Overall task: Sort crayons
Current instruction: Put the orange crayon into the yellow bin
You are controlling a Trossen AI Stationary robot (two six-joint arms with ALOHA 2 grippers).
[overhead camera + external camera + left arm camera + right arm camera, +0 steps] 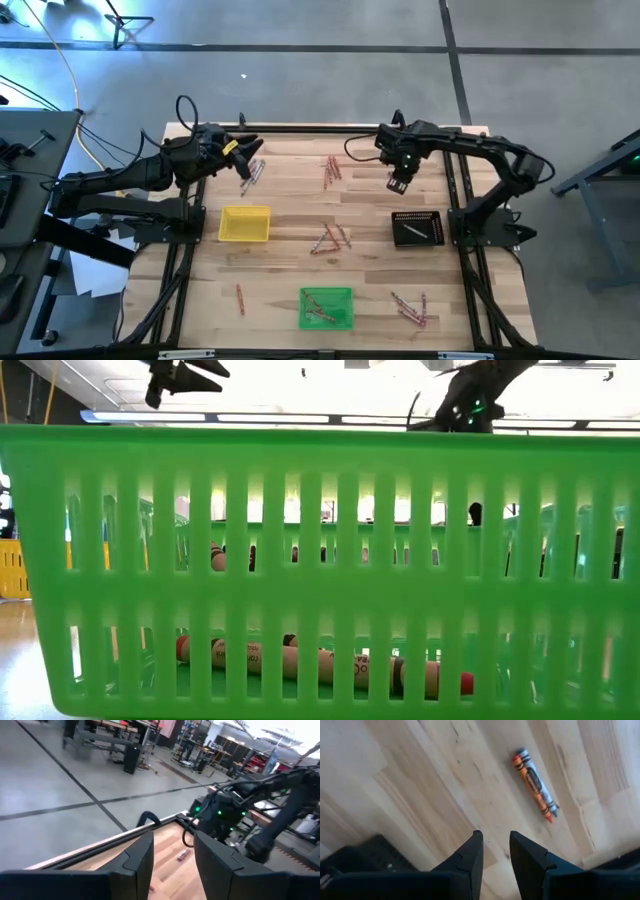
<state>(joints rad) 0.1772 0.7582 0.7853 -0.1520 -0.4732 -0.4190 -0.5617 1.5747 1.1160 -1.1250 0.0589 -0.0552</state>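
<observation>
Crayons lie in loose groups on the wooden table: near the far left point(252, 172), far middle point(331, 170), centre point(330, 238), near left point(240, 298) and near right point(410, 308). Some lie in the green tray point(327, 307), and they show through its slats in the low view point(300, 660). My left gripper point(245, 150) hovers open and empty over the far left, fingers about level point(172, 865). My right gripper point(400, 182) hangs above bare wood just beyond the black tray point(418, 228), slightly open and empty point(495, 845). An orange and a grey-white crayon point(535, 784) lie side by side ahead of it.
The yellow tray point(245, 223) stands at mid left. The black tray stands at mid right. The green tray stands at the near middle and fills the low view point(320, 470). Dark rails run along the table's far edge and both sides. A group of crayons lies between the trays.
</observation>
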